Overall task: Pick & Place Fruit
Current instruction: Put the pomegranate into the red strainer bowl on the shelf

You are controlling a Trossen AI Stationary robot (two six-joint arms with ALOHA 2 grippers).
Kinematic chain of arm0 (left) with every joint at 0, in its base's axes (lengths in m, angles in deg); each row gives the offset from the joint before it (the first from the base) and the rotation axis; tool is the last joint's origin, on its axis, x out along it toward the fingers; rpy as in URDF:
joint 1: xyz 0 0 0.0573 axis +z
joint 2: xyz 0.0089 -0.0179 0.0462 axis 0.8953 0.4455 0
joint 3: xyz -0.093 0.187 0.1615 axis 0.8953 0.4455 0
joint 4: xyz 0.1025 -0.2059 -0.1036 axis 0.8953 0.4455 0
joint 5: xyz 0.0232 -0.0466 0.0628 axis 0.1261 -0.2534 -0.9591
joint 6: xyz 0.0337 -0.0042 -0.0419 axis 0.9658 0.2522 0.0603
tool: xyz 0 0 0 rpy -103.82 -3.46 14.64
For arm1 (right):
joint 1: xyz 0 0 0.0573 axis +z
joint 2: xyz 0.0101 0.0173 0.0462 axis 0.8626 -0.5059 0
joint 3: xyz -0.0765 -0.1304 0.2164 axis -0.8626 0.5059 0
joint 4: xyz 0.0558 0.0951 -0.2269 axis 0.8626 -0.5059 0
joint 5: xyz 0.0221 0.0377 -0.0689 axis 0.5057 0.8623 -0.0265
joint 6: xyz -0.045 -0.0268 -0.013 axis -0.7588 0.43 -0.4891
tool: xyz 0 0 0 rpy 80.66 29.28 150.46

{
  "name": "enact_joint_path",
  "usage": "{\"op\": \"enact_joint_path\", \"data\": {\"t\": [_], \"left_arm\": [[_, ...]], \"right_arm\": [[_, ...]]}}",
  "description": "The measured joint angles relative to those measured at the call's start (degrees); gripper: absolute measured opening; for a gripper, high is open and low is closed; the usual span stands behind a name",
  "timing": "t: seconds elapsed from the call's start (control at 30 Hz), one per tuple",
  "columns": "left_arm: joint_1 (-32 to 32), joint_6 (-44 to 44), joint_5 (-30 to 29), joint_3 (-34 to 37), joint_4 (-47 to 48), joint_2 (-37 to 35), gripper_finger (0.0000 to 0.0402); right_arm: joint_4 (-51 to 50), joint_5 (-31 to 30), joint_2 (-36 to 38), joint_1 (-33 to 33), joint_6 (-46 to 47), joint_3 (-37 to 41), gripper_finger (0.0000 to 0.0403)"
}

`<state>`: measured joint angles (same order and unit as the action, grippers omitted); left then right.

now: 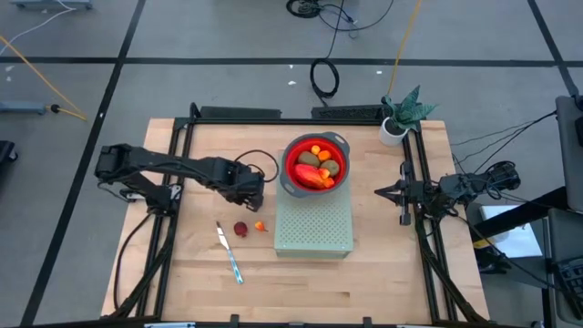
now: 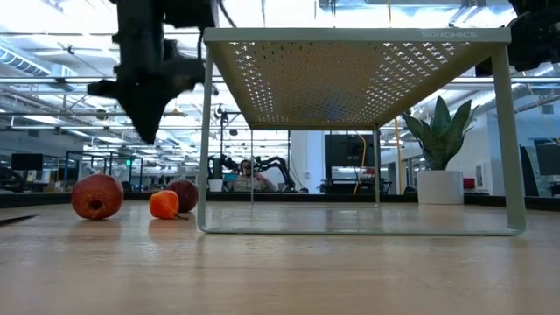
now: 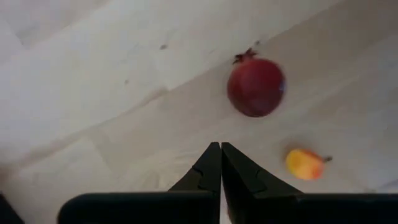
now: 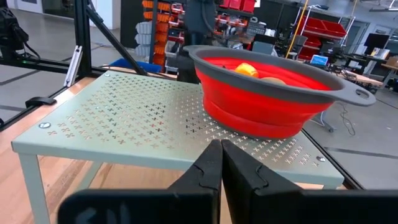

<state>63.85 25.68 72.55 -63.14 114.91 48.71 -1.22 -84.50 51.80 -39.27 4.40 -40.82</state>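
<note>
From above, a red collapsible bowl (image 1: 316, 165) with a grey rim sits on a pale green perforated metal stand (image 1: 314, 222) and holds the elongated red-orange fruit (image 1: 315, 179), brown-green ovals and small orange balls. On the wooden table (image 1: 383, 282) beside the stand lie a dark red ball (image 1: 240, 229), a tiny orange ball (image 1: 260, 226) and a thin knife (image 1: 230, 252). The left gripper (image 1: 256, 197) hangs above them, fingers pressed together, holding nothing; the right gripper (image 1: 381, 191) waits at the table's right edge. A potted plant (image 1: 401, 116) stands at the far corner.

At table height, two round red fruits (image 2: 97, 196) flank the orange one — all left of the stand's thin legs.

The left wrist view shows smooth pale wood. In the right wrist view, the fingers (image 4: 205, 171) meet — the bowl's ribbed wall rises behind.
</note>
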Motion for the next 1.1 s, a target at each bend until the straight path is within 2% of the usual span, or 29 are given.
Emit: {"op": "enact_joint_path", "data": {"t": [0.13,0.3,0.5,0.57,0.73,0.93,1.1], "left_arm": [[1.8,0.6,0.9,3.6,-3.7,-0.4,0.0002],[3.4,5.4,1.1,8.6,-9.3,-1.8,0.0009],[4.4,9.4,1.1,14.5,-19.0,-5.1,0.0002],[4.6,8.7,2.0,16.8,-24.4,-6.5,0.0008],[4.6,2.8,2.2,21.4,-31.2,-10.2,0.0011],[4.4,-3.2,0.4,22.0,-31.3,-11.4,0.0024],[4.4,-5.9,-0.9,21.9,-31.8,-11.4,0.0070]], "right_arm": [[0.0,0.0,0.0,0.0,0.0,0.0,0.0000],[0.0,0.0,0.0,0.0,0.0,0.0,0.0000],[0.0,0.0,0.0,0.0,0.0,0.0,0.0000],[0.0,0.0,0.0,0.0,0.0,0.0,0.0000],[0.0,0.0,0.0,0.0,0.1,0.0,0.0000],[0.0,0.0,0.0,0.0,0.7,0.0,0.0000],[0.0,0.0,0.0,0.0,0.7,0.0,0.0000]]}}
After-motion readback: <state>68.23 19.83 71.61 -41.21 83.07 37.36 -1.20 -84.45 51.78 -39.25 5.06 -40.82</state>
